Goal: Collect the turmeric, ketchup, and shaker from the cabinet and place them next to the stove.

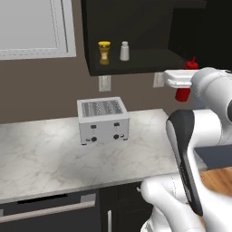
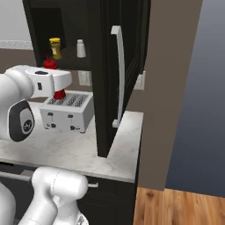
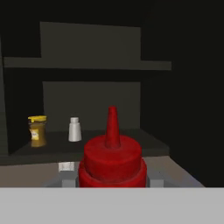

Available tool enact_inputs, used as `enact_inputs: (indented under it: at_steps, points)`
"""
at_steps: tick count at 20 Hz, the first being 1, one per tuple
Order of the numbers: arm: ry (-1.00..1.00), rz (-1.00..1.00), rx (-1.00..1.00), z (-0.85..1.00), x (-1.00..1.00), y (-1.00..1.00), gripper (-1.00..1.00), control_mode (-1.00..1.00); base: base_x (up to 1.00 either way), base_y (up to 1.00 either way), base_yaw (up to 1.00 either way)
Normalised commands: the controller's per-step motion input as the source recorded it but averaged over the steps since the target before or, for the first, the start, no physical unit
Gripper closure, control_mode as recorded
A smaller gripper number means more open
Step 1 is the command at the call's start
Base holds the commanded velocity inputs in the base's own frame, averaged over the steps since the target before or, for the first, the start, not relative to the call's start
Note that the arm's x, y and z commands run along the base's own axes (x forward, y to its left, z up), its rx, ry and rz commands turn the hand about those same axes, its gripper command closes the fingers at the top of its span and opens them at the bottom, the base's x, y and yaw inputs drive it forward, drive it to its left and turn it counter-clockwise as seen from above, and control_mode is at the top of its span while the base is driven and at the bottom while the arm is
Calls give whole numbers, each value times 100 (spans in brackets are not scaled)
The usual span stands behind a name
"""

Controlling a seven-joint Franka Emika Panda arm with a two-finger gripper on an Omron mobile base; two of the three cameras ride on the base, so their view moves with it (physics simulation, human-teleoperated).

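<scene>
My jaws were clamped on the ketchup [image 3: 112, 157], held outside the cabinet [image 1: 136, 27] above the desk [image 1: 54, 154]. Turmeric [image 1: 104, 52] and shaker [image 1: 124, 50] stood side by side on the cabinet shelf.

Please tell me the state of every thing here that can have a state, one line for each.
ketchup: upright, held in the tool, out of the cabinet
tool: shut on the ketchup
turmeric: upright on the cabinet shelf, cap on
shaker: upright on the shelf, beside the turmeric
cabinet: door open
toaster: slots empty
</scene>
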Motion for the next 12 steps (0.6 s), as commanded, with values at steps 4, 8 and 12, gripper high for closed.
enact_inputs:
  at_steps: [4, 8, 12]
  points:
    - [0, 0, 0, 0, 0, 0, 100, 100, -81, 39, 1]
    - [0, 0, 0, 0, 0, 0, 100, 100, -86, 58, 7]
    - [0, 0, 0, 0, 0, 0, 100, 100, -80, 75, 16]
